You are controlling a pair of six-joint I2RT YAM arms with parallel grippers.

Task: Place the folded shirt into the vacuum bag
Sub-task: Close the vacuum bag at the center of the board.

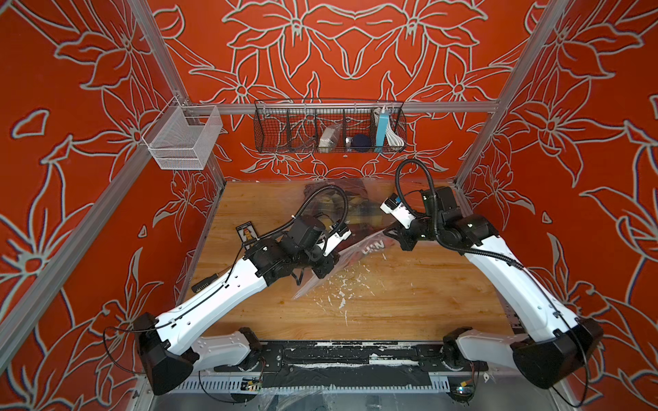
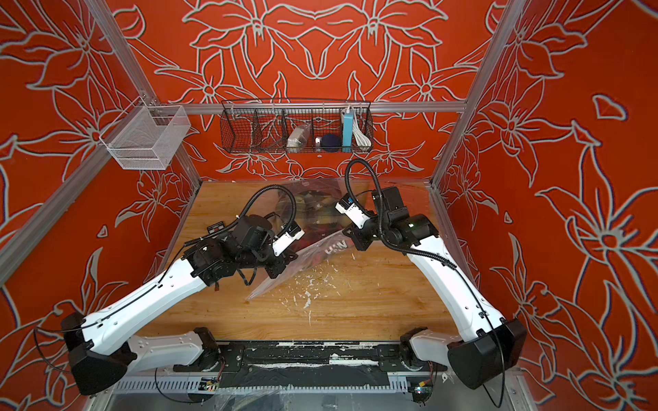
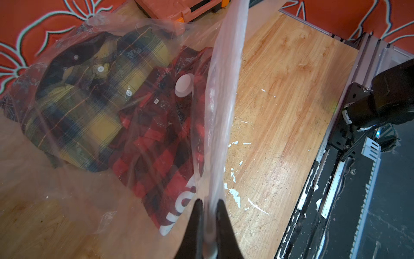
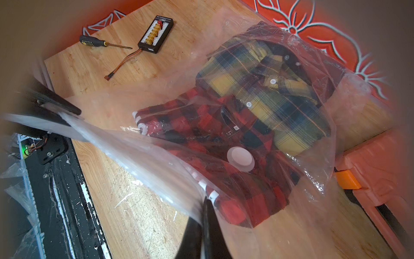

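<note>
- In both top views, the large clear crinkly plastic vacuum bag (image 1: 352, 256) (image 2: 320, 253) lies over the middle and back of the wooden surface (image 1: 409, 302). Its near edge, which carries white lettering, is lifted off the wood and stretched as a band between the left jaws and the right jaws, one pair at each end. Dark and yellow cloth shows dimly through the plastic behind that band.
- In the left wrist view, the left jaws are pinched narrow on the bag's edge strip, which runs straight away from them as a taut ribbon. Beside the ribbon, under the clear film, lie a folded red-and-black checked shirt (image 3: 156, 139) and a folded yellow-and-navy plaid shirt (image 3: 85, 101). The two overlap, and the red one is nearer the jaws. A white round valve disc (image 3: 184, 85) sits on the film over the red shirt. An orange plastic case (image 3: 179, 9) stands beyond the bag.
- In the right wrist view, the right jaws are closed tight on the film at the other end of the same strip. The left jaws are visible across the way, clamped on the strip too. Both shirts rest inside the bag, just beyond the held edge. On the bare wood well apart from the bag lie a black-handled screwdriver (image 4: 96, 42) and a black connector board (image 4: 155, 34).
</note>
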